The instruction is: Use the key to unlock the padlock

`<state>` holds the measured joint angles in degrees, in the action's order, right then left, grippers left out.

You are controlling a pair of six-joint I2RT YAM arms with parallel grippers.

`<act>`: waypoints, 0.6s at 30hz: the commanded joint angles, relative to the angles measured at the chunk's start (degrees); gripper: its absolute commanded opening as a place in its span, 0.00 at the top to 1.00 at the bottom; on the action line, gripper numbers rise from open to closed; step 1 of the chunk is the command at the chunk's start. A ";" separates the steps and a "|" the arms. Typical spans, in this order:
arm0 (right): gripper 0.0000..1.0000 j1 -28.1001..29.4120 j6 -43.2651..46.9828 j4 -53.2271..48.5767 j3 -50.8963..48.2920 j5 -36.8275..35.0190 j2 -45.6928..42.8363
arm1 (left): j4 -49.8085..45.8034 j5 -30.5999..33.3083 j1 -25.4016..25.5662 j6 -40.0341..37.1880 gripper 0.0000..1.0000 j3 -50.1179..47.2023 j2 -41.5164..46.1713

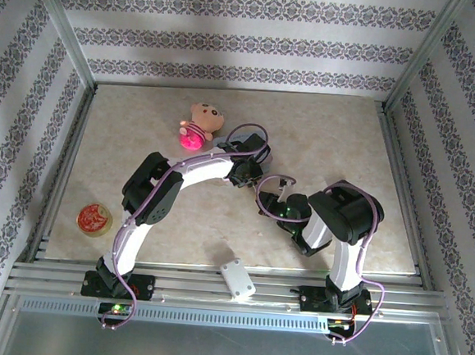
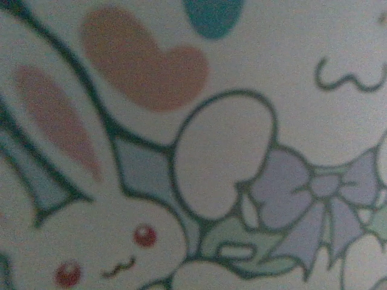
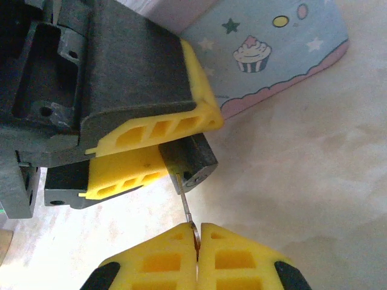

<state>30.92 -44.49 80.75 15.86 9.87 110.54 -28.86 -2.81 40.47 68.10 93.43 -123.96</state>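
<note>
The padlock (image 3: 188, 160) is a tiny dark block, pinched between the yellow fingers of the left gripper (image 3: 184, 142) just above the table (image 3: 314, 181) and beside a light-blue cartoon tin (image 3: 272, 54); its keyhole end faces the right gripper (image 3: 198, 241). That gripper's fingers are pressed together on the key (image 3: 186, 205), a thin metal sliver whose tip meets the keyhole; how deep it sits cannot be told. The lock looks hard, light and smooth, and seems likely to twist in the grip when the key turns, so its flat sides are the place to hold it; the key looks thin enough to bend or slip. The table is pale, marbled and smooth; patterned walls close it in, with a plush toy (image 1: 202, 124) well apart at the back.
</note>
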 commanded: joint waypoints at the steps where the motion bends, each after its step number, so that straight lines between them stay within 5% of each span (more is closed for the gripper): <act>1: 1.00 0.46 -1.68 -2.37 -2.01 -2.05 0.07 | 0.69 -0.75 -1.00 1.79 0.97 -1.04 2.35; 18: 1.00 0.81 -5.09 -1.94 -1.90 -2.89 2.83 | 2.41 -1.99 -1.53 2.86 0.97 -2.07 3.90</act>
<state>30.94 -48.31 82.87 14.76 7.90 110.83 -27.51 -4.27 39.99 69.36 92.31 -123.15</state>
